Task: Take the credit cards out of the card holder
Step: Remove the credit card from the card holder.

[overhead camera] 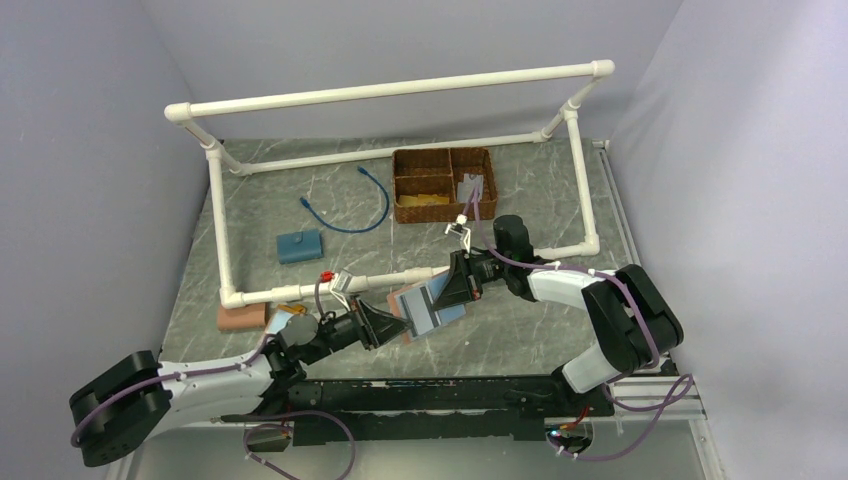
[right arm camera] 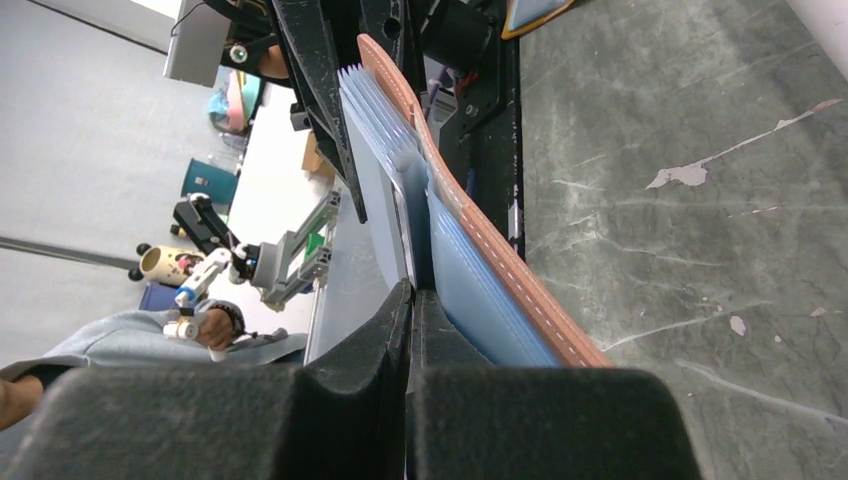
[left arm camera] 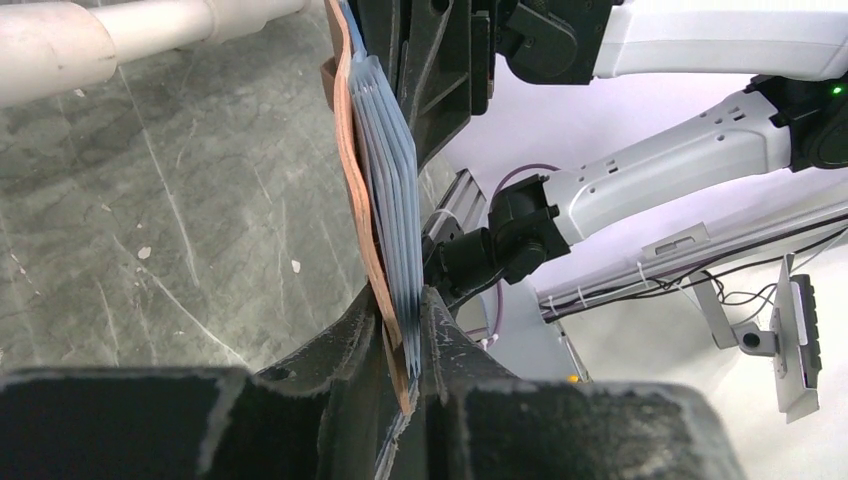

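The card holder, reddish-brown leather with grey-blue pocketed lining, is held open above the table between both grippers. My left gripper is shut on its left edge; the left wrist view shows leather and lining pinched between the jaws. My right gripper is at its right side. In the right wrist view the jaws are shut on one thin grey-blue sheet standing off the lining. I cannot tell whether it is a card or a pocket flap. No yellowish-tan card shows in the wallet.
A wicker basket at the back holds a yellowish flat piece and a grey one. A white pipe frame surrounds the back area. A blue cable, blue block, tan block and orange-rimmed panel lie left.
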Action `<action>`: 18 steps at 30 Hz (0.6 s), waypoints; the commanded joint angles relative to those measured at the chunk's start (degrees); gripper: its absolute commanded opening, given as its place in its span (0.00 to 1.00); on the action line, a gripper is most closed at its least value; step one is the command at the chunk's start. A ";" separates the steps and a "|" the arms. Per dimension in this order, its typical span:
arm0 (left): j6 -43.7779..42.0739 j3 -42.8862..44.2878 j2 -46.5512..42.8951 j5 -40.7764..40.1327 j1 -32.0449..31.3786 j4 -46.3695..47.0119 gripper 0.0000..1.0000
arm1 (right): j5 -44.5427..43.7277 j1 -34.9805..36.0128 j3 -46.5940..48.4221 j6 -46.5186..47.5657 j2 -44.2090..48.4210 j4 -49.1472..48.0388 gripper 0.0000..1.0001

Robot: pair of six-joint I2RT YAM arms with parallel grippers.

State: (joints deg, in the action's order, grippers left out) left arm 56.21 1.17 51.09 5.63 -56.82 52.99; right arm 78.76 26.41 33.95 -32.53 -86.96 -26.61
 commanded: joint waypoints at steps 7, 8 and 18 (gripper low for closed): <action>-1.16 -0.50 -6.45 0.49 -0.05 4.80 0.00 | 0.65 -0.97 0.66 -0.04 1.79 -3.74 0.00; -1.26 -0.59 -6.72 0.52 -0.05 4.80 0.00 | 0.64 -1.01 0.60 -0.15 1.87 -3.87 0.00; -0.93 -1.08 -7.56 -0.40 -0.09 6.70 0.00 | 0.60 -2.02 0.50 -0.23 2.16 -4.06 0.00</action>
State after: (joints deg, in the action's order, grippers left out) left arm 55.24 0.60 45.12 4.32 -56.75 51.09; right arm 80.23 25.26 33.95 -33.50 -86.15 -27.55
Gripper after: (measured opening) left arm 0.188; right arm 0.008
